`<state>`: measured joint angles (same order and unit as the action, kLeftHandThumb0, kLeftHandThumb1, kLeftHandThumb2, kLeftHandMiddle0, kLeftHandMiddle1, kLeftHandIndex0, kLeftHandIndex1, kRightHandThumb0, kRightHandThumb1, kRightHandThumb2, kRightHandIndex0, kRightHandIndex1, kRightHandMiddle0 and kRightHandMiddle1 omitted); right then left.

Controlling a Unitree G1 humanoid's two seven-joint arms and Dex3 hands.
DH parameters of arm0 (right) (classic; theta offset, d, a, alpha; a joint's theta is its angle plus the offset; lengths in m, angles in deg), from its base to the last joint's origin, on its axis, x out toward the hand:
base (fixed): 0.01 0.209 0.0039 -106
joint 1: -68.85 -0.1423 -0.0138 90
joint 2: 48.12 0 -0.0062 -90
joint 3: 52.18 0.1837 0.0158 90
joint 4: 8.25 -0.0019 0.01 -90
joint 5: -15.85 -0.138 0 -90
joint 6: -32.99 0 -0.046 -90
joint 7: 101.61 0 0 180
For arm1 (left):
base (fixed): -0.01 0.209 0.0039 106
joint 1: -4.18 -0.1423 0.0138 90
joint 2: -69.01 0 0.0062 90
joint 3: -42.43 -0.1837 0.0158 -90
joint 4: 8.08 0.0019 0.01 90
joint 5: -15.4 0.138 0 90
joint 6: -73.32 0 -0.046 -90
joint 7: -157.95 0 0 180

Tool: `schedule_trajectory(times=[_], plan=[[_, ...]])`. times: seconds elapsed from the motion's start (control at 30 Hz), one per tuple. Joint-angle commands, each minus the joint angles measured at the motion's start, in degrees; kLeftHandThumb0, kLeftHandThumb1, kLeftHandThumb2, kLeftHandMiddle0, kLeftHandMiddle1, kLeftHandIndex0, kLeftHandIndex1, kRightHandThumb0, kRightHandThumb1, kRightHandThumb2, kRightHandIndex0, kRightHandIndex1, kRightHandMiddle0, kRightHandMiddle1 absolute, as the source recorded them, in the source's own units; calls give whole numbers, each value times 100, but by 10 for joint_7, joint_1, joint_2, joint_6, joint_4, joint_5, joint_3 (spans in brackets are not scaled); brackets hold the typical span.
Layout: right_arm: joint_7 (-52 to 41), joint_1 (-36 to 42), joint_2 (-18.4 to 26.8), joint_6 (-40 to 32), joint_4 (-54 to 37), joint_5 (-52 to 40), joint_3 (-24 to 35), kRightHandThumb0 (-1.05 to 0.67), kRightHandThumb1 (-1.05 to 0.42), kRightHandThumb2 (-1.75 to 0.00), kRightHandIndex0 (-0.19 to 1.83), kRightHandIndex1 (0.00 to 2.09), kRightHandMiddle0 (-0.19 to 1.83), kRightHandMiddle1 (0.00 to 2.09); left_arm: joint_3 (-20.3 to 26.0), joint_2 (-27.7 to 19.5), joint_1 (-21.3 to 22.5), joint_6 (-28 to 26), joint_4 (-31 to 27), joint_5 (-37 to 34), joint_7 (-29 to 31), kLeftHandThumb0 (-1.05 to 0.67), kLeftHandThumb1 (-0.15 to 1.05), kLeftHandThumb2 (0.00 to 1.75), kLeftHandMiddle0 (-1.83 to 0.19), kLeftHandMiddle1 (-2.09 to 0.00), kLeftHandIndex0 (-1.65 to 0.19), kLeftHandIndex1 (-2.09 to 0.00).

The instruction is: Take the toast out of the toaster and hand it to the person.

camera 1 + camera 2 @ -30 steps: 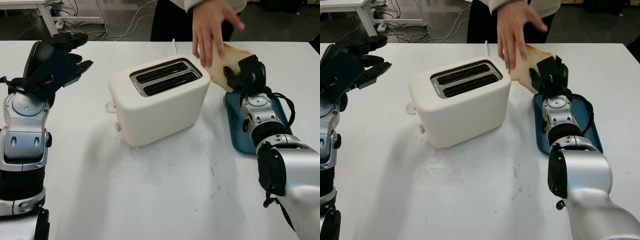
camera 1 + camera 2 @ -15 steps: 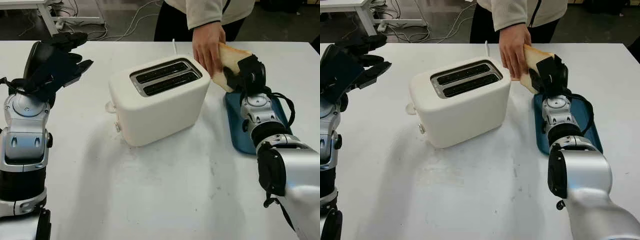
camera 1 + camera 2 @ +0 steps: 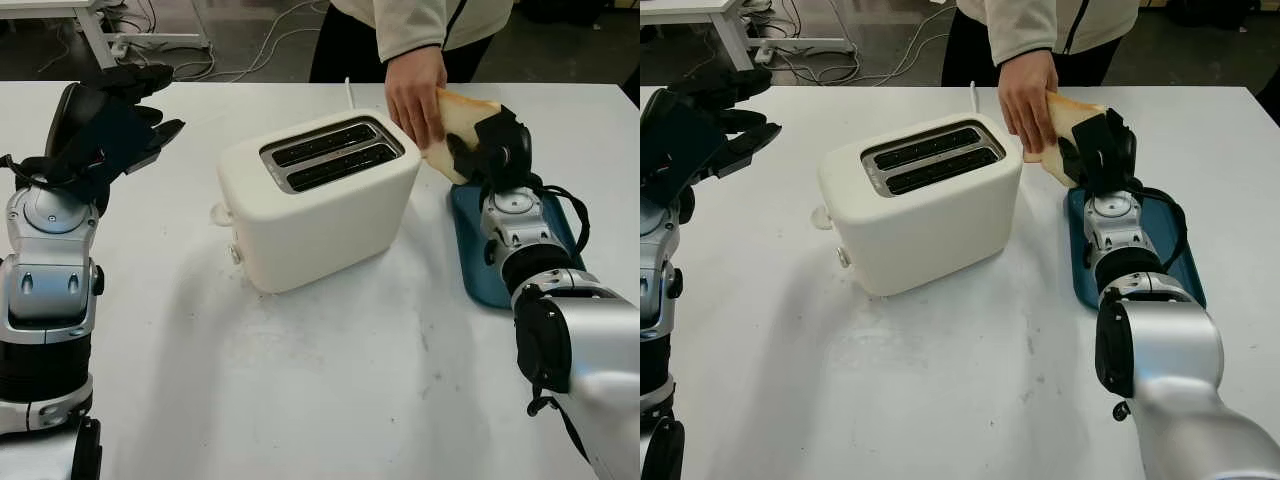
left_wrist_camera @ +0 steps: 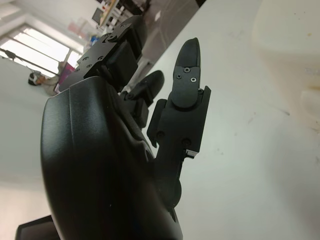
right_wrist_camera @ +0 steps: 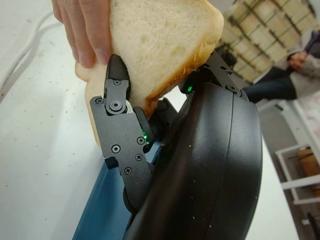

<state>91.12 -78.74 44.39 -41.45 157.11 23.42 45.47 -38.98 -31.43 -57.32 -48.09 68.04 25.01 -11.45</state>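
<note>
A slice of toast (image 3: 463, 118) is held up to the right of the cream toaster (image 3: 318, 200), above the blue tray (image 3: 478, 262). My right hand (image 3: 490, 150) is shut on its lower edge; in the right wrist view its black fingers (image 5: 119, 107) pinch the toast (image 5: 160, 45). A person's hand (image 3: 413, 92) in a cream sleeve grips the toast's left side, fingers (image 5: 82, 30) wrapped over it. The toaster's two slots (image 3: 932, 156) look dark with nothing sticking out. My left hand (image 3: 105, 125) is open, raised at the table's far left.
A white cord (image 3: 349, 90) runs back from the toaster. The person (image 3: 1050, 25) stands at the table's far edge. Cables lie on the floor behind the table (image 3: 190, 45). Bare white tabletop (image 3: 320, 380) spreads in front of the toaster.
The person's hand came down from an open reach over the toast and closed on its left side. My right hand and left hand have stayed put.
</note>
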Motion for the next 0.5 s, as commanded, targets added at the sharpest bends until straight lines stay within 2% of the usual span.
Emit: schedule_trajectory(times=[0.0,0.03,0.07,0.1,0.17,0.23,0.33,0.47], plan=[[-10,4,2,11,-1,8,-10,-23,-92,-29,63,174,46,162,7,3,-7,-10,-10,-6,-2,-27,92,19,-34,-63,-58,0],[-30,1,5,3,-1,9,-14,-29,-92,-26,56,146,47,125,7,2,-8,-11,-10,-8,-2,-27,92,19,-33,-62,-58,0],[-57,-3,7,-5,-2,7,-16,-37,-92,-24,49,108,47,85,7,0,-10,-7,-11,-9,-1,-28,92,19,-33,-62,-57,0],[-79,-4,10,-7,-4,8,-20,-41,-92,-25,38,57,39,40,6,-2,-13,-5,-13,-8,1,-28,92,19,-35,-63,-57,0],[-111,-6,17,-4,-9,16,-34,-51,-92,-28,25,16,25,9,2,-7,-20,-7,-26,-6,5,-27,92,20,-36,-64,-58,0],[-122,-5,23,4,-14,28,-48,-58,-92,-32,17,5,16,2,8,-3,-30,-3,-40,-14,4,-25,92,21,-36,-64,-57,0],[-125,-4,26,12,-22,25,-49,-68,-92,-38,8,1,5,0,22,12,-45,-15,-64,-31,-3,-25,92,20,-33,-63,-57,0],[-112,8,30,35,-43,19,-43,-71,-92,-42,7,1,6,2,37,25,-66,-13,-90,-44,-10,-25,92,19,-31,-63,-55,0]])
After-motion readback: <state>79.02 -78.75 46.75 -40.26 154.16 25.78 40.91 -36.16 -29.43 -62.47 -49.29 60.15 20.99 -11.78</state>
